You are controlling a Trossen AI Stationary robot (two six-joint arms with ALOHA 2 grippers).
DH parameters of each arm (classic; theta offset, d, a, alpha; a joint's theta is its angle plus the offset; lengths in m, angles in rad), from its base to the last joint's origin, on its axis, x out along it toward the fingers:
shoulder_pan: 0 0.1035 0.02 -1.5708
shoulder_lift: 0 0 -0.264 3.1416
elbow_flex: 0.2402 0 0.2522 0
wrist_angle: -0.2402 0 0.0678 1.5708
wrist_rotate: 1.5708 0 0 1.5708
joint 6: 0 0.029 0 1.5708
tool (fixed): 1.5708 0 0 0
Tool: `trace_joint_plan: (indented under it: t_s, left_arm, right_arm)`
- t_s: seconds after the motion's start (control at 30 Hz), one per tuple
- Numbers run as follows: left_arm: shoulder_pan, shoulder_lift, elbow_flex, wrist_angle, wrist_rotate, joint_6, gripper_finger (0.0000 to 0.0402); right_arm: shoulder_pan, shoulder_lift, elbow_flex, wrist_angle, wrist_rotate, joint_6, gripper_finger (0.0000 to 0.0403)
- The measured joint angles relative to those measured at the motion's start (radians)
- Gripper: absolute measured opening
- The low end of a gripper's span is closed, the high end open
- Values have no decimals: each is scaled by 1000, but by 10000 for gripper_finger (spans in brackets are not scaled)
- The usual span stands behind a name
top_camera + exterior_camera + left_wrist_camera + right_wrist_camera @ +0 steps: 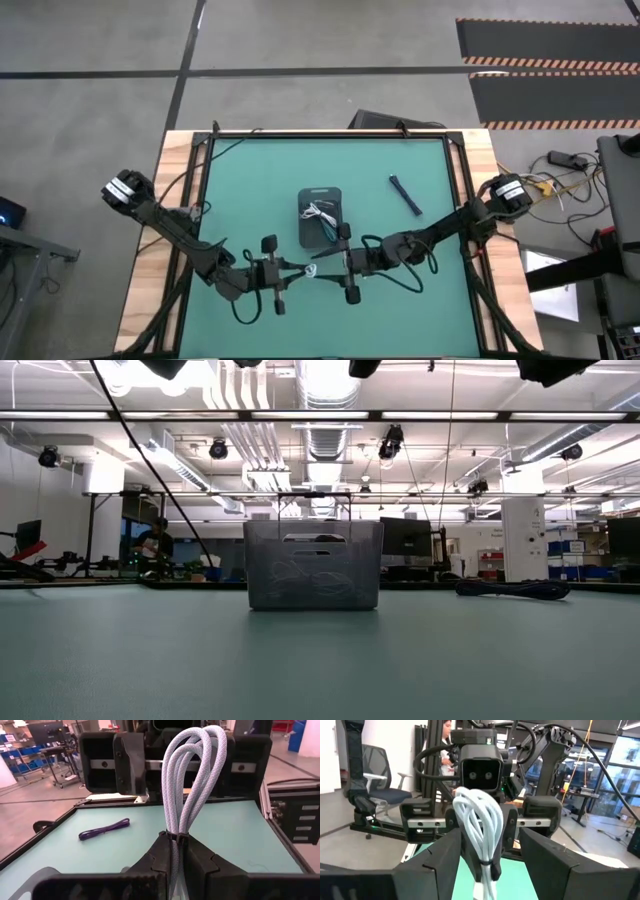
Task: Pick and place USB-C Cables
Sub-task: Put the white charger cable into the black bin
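Left gripper [296, 268] is clamped tight on a bundled white cable [192, 785], gripping it at its tie, loops standing up past the fingers [155, 862]. Right gripper [330, 266] faces it just beside, fingers [442, 857] spread wide on either side of the same bundle, not pinching it. Both meet above the green table [400, 300], near its front middle. Just behind them sits the grey tray [322, 195] with more white cables [322, 213] inside. A dark blue cable [405, 194] lies flat on the table, well apart toward the right rear.
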Motion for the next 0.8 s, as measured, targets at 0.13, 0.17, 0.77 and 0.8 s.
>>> trace_joint_plan:
  t_s: [0.13,0.17,0.77,0.8]
  left_arm:
    - [20,0,-2,24,0,-3,12]
    - [25,0,-2,25,0,-3,12]
    - [62,53,5,97,2,5,12]
    - [62,53,5,97,2,5,12]
  right_arm:
    - [-3,0,0,1,0,0,196]
    - [-4,0,0,4,0,0,196]
    - [-22,0,0,12,0,0,114]
    - [-22,0,0,12,0,0,102]
